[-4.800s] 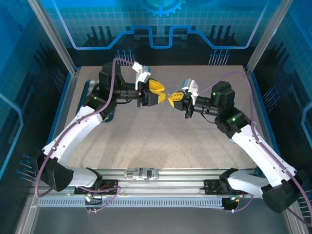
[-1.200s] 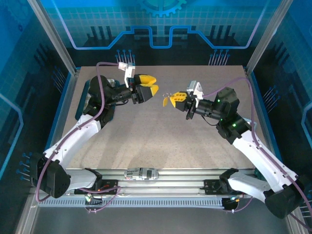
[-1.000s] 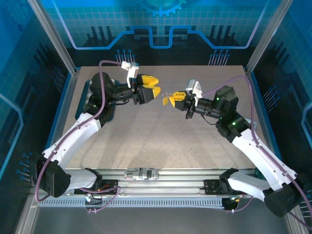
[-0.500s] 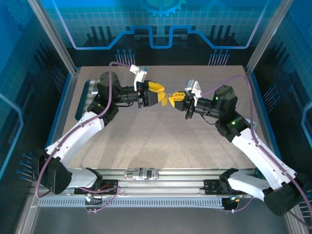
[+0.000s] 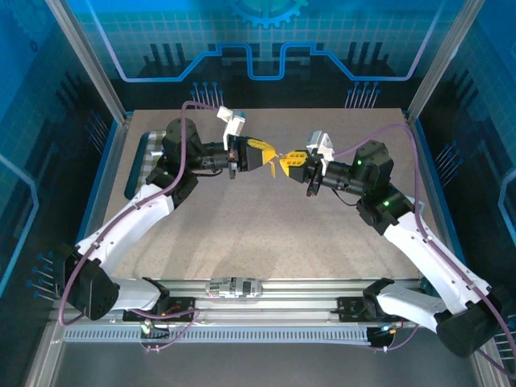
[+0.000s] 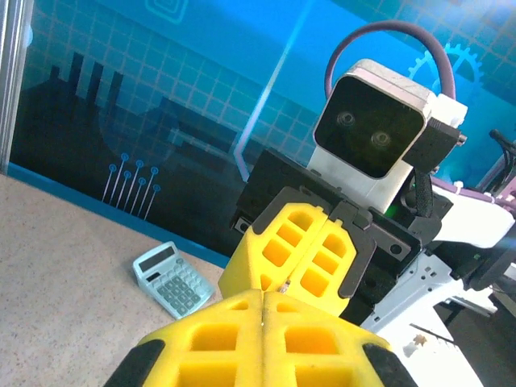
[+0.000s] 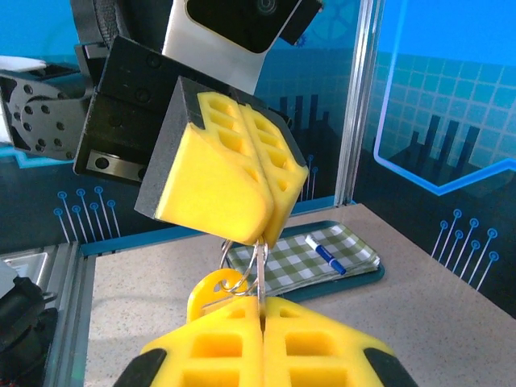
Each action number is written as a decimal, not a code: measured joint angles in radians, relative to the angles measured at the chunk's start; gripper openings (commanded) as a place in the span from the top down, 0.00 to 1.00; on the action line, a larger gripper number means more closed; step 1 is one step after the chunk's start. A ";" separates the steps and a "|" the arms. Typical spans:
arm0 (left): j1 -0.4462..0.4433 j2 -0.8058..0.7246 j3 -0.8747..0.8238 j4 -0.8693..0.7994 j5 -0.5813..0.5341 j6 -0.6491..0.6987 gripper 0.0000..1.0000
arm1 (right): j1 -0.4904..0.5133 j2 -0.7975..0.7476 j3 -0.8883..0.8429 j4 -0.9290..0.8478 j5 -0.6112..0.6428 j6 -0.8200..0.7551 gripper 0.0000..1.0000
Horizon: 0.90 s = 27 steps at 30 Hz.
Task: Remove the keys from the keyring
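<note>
Keys (image 7: pixel 260 264) not yet off keyring (image 7: pixel 211 292), seemingly pinched by closed left end effector (image 7: pixel 260 232), keyring by closed right end effector (image 7: pixel 262 321); pulling apart left to do.

a speckled beige tabletop (image 5: pixel 266 234) sits inside translucent blue wall panels (image 5: pixel 266 40) printed with circuit lines and a gear, held by silver aluminium posts (image 5: pixel 89 64). a slotted aluminium rail (image 5: pixel 306 312) runs along the near edge.

Lighting: bright, even, blue-tinted; soft faint shadows on table (image 5: pixel 266 234). Wrist views: nearest yellow fingertips (image 6: pixel 218 347) slightly blurred.
</note>
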 measured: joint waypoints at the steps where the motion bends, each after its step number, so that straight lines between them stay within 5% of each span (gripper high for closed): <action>1: 0.002 0.000 -0.008 0.024 -0.008 -0.018 1.00 | 0.000 -0.001 -0.001 0.005 0.004 0.000 1.00; 11: 0.005 -0.006 -0.111 0.195 -0.108 -0.183 1.00 | 0.092 -0.061 -0.174 0.181 0.130 -0.068 1.00; 24: 0.064 -0.019 -0.148 0.283 -0.255 -0.243 1.00 | 0.164 -0.069 -0.194 0.134 0.203 -0.163 1.00; 27: 0.064 -0.023 -0.151 0.249 -0.254 -0.206 0.76 | 0.150 -0.069 -0.193 0.125 0.206 -0.158 1.00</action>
